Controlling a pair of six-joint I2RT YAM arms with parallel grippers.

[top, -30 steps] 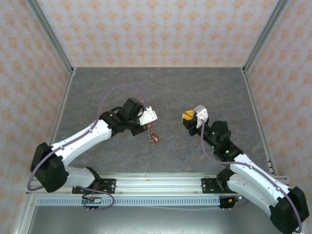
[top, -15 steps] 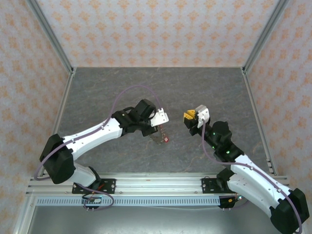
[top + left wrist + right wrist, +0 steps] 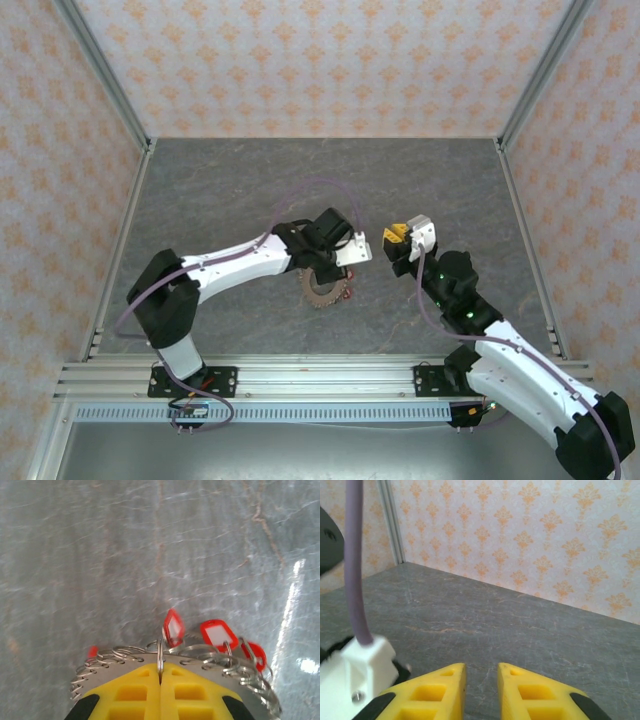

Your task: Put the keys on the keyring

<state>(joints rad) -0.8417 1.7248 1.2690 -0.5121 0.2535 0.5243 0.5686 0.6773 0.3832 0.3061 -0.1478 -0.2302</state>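
From above the light is even and bright, and my arms [image 3: 240,262] throw only soft, pale shadows on the table [image 3: 200,190]. In my left wrist view the table looks washed and smeared, with a long white streak of glare at the right side and a bright spot below it. The keys [image 3: 215,632] with their red tags are a little blurred there. In my right wrist view the wall [image 3: 545,530] is quite sharp, but the purple cable [image 3: 356,570] near the lens is soft.

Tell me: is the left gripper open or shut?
The left gripper is shut on the keyring: its yellow fingers meet with a thin metal loop pinched between them.
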